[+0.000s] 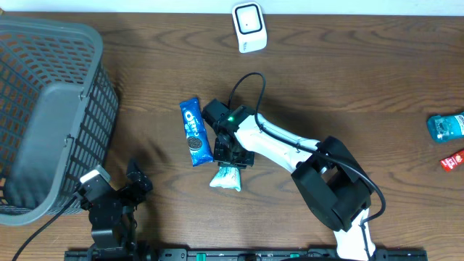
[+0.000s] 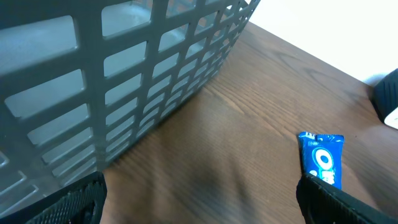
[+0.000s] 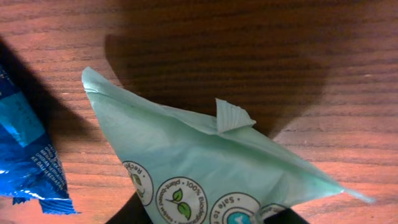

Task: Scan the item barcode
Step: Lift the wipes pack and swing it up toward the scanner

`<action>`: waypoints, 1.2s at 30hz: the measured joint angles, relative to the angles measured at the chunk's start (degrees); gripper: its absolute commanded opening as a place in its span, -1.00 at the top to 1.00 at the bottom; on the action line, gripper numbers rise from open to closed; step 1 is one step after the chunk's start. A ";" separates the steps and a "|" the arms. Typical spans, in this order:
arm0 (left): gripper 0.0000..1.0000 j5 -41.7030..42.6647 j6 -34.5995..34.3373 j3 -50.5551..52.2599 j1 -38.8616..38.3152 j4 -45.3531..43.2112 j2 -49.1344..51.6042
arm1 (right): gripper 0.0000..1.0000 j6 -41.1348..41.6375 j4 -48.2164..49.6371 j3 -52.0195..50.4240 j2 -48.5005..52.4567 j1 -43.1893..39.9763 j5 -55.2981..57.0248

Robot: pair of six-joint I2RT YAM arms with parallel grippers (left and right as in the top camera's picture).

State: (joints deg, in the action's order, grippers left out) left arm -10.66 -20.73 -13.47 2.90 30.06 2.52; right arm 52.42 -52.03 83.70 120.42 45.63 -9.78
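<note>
While stretched from the near right edge toward the middle of the wooden table (image 1: 348,87), reaches down with the right gripper (image 1: 232,161) onto the upper end of the mint-green packet (image 1: 226,178). In the right wrist view, dark fingertips (image 3: 134,213) seen at both sides of the packet's lower part, drawn in narrow and pinching the film. Film pushed up into a crumpled ridge, with a small folded flap on top. Round printed badges along the bottom, one with a leaf and the words "100% plant". Packet low over the wood near the table's middle; cannot tell whether resting on the surface or just off it. Placed just beside the lower end of the blue Oreo packet (image 1: 196,132), with a strip of bare wood between the two. Well apart from the white barcode scanner (image 1: 249,27), standing at the far edge of the table. At the near left corner, the left gripper (image 2: 200,198) with fingers spread wide and holding nothing, near the wall of the grey plastic basket (image 1: 43,109). At the right edge, a teal packet (image 1: 446,127) and, just below it, a small red packet (image 1: 453,159), both far from either arm.
</note>
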 measured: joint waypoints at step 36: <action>-0.96 0.00 0.00 0.00 0.02 0.00 0.00 | 0.97 -35.56 90.60 1.36 1.99 -12.39 -78.14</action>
State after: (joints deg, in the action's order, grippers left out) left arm -10.66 -20.73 -13.47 2.92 30.06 2.52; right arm 16.86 38.57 85.06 122.41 33.23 -87.92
